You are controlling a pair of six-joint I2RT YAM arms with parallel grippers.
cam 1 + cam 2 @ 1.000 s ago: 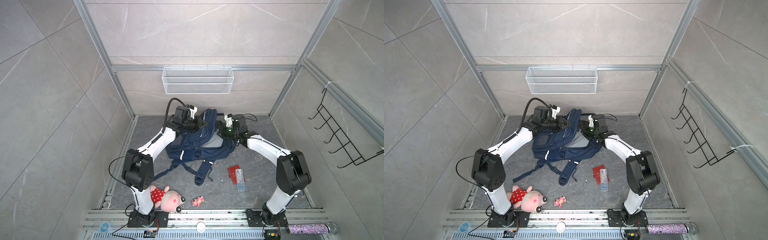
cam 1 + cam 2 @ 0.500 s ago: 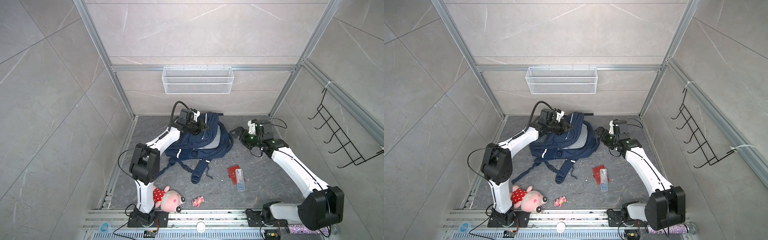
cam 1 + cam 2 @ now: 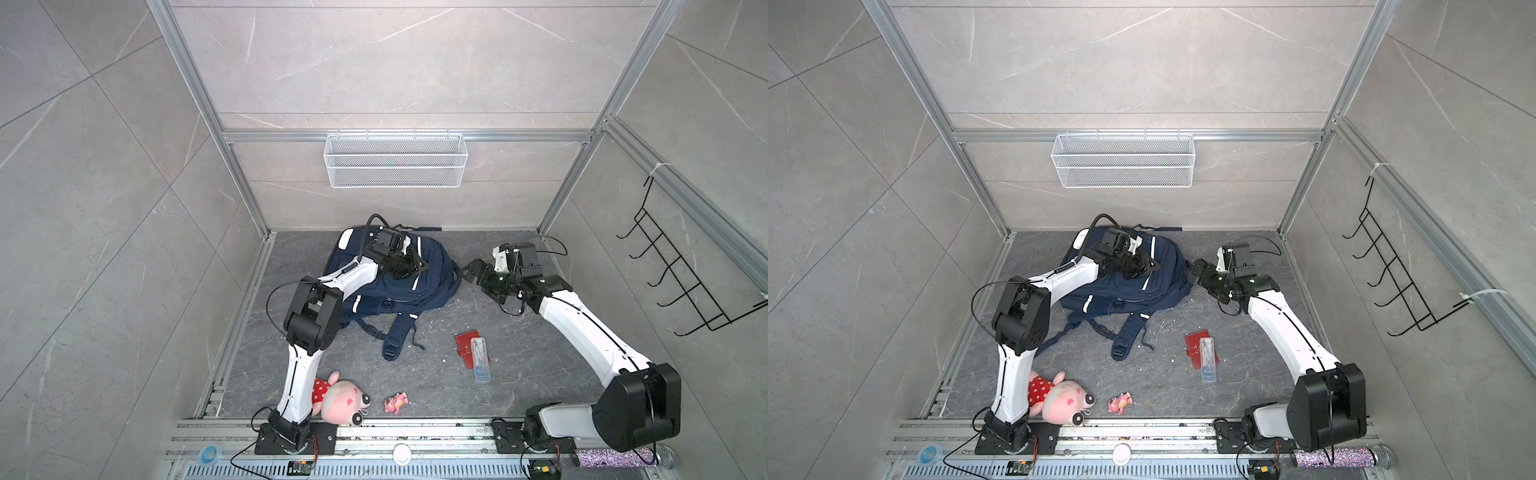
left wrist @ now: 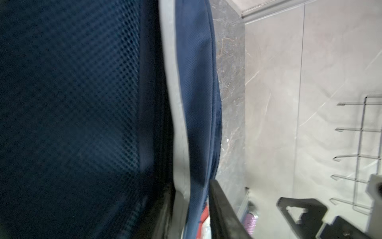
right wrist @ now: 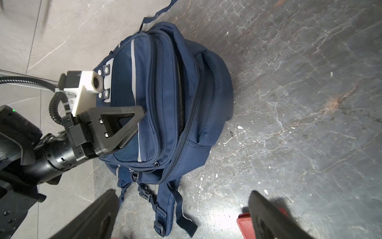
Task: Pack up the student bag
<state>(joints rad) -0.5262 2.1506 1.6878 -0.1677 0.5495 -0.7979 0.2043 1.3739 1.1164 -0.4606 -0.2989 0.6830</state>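
Toys (image 3: 343, 401) lie nearest, then a red wallet (image 3: 465, 343) and clear box (image 3: 480, 359). At 12 o'clock the bag (image 3: 432, 286) lies, looking unpacked. The left gripper (image 3: 411, 266) sits on it, its jaws partly open. The right gripper (image 3: 478, 274), jaws wide apart, hangs at its 3 o'clock. Next, I think: pull the zip gap (image 5: 179, 93) wider.

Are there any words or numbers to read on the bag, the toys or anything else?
No text can be read anywhere.
The student bag shows no letters, and its white patch is too small to tell.
The red wallet, clear pencil box and pink plush show no writing.
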